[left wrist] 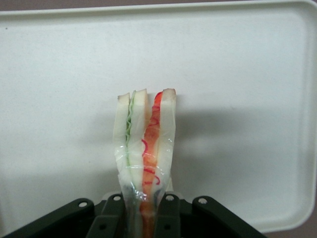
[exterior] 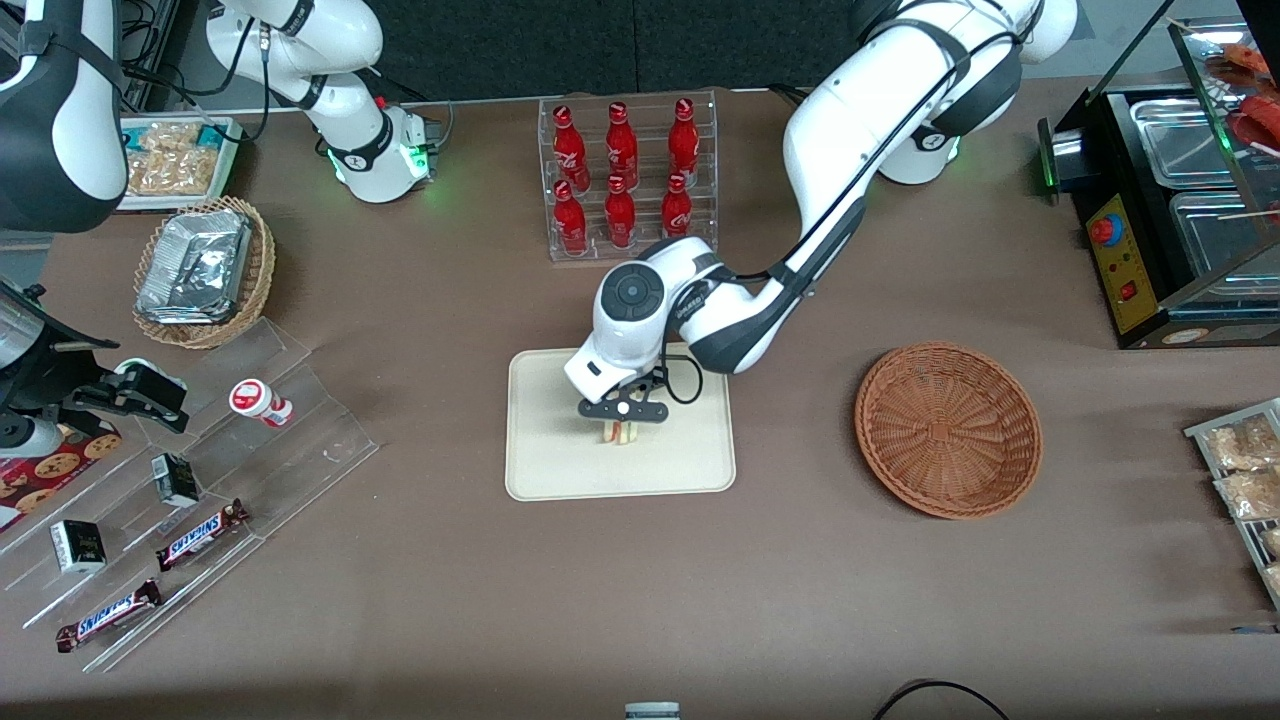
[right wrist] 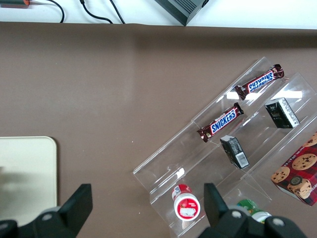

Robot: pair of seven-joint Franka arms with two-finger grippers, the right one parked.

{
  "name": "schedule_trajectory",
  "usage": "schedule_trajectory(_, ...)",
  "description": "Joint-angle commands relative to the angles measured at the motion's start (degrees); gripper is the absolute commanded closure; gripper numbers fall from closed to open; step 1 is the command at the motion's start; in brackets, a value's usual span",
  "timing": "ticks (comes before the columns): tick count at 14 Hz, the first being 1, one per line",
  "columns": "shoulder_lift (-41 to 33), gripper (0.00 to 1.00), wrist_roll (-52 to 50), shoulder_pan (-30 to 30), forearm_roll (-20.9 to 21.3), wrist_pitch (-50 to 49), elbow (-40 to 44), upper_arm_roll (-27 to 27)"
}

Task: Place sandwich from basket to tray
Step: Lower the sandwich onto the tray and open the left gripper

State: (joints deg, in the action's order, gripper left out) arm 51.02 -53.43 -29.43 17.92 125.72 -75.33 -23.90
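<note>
— Wrist view first: why does the sandwich (left wrist: 144,148) stand on edge?

— Because the pincer (left wrist: 143,218) has it pinched between nearly closed fingers, filling stripes pointing down at the tray (left wrist: 257,99) directly beneath.

— And the basket (exterior: 948,430)?

— Well apart from the pincer (exterior: 622,420), toward the working arm's end of the surface (exterior: 400,560), holding nothing. Release likely comes next.
</note>
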Motion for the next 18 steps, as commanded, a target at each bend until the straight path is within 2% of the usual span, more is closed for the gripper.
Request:
schedule_trajectory(1,2.59,0.94,-4.05,-1.94,4.3,-0.65,3.88,0.35)
schedule_trajectory(4,3.82,0.93,-3.88,-2.3,5.1,-0.56,5.36,1.05)
schedule_trajectory(6,4.53,0.8,-3.61,-2.39,5.19,-0.56,5.72,1.14)
schedule_trajectory(7,4.88,0.66,-3.53,-2.39,6.06,-0.56,5.81,1.14)
schedule_trajectory(9,4.53,0.0,-3.61,-2.3,6.69,-0.65,5.81,1.05)
schedule_trajectory(14,-3.18,0.0,-1.17,-0.11,5.72,-7.39,5.73,0.88)
schedule_trajectory(15,-5.03,0.0,1.72,1.55,4.33,-9.85,5.73,0.53)
schedule_trajectory(17,-9.95,0.0,7.35,5.76,-2.42,-14.08,4.59,0.61)
schedule_trajectory(18,-13.89,0.0,10.16,8.13,-4.28,-14.79,0.32,0.61)
